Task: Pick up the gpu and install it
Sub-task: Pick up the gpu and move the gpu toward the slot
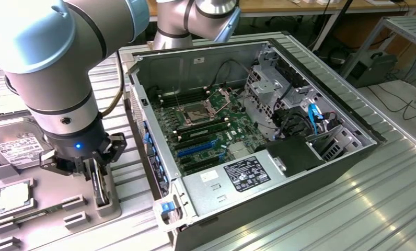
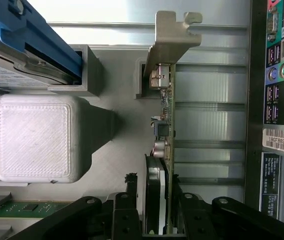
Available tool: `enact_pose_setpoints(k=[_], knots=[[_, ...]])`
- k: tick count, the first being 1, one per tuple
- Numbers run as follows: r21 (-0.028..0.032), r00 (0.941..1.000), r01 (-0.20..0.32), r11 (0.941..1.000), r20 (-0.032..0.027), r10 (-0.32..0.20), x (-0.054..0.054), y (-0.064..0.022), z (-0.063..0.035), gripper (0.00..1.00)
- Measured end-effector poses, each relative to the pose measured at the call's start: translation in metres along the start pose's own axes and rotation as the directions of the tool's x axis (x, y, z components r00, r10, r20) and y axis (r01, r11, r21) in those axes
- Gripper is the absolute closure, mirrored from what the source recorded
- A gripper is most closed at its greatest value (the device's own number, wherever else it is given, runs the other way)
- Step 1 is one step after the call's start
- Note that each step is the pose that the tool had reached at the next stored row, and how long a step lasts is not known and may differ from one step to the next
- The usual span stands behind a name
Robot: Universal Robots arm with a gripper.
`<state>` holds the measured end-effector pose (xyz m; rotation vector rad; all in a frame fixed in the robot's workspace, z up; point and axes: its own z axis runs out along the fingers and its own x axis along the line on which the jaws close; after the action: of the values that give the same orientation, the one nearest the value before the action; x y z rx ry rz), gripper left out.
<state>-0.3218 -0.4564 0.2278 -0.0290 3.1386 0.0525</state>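
On the ribbed metal surface, benches and cables behind, an open PC case lies motherboard up. To the exterior view's left of it, a grey holder carries a hard drive and a chip. The gpu stands on edge in the holder's slot, straight below the hand, its long axis running between the fingers, with the bracket at the far end. The fingers flank the card closely, but I cannot tell whether they pinch it.
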Motion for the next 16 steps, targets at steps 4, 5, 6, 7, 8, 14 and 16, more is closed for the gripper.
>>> enact_pose_setpoints(k=[4, 5, 6, 7, 8, 14, 16], knots=[[0.0000, 1.0000, 0.000, 1.0000, 0.0000, 0.000, 0.0000, 0.0000, 0.0000, 0.72], [0.0000, 1.0000, 0.000, 1.0000, 0.0000, 0.000, 0.0000, 0.0000, 0.0000, 0.72], [-0.0001, 1.0000, 0.000, 1.0000, 0.0000, 0.000, 0.0000, 0.0000, 0.0000, 0.72], [0.0000, 1.0000, 0.000, 1.0000, 0.0000, 0.000, 0.0000, 0.0000, 0.0000, 0.72], [0.0000, 1.0000, 0.000, 1.0000, 0.0000, 0.000, 0.0000, 0.0000, 0.0000, 0.72], [0.0000, 1.0000, 0.000, 1.0000, 0.0000, 0.000, 0.0000, 0.0000, 0.0000, 0.72], [-0.0015, 1.0000, 0.000, 1.0000, 0.0000, 0.000, 0.0000, 0.0000, -0.0001, 0.72]])
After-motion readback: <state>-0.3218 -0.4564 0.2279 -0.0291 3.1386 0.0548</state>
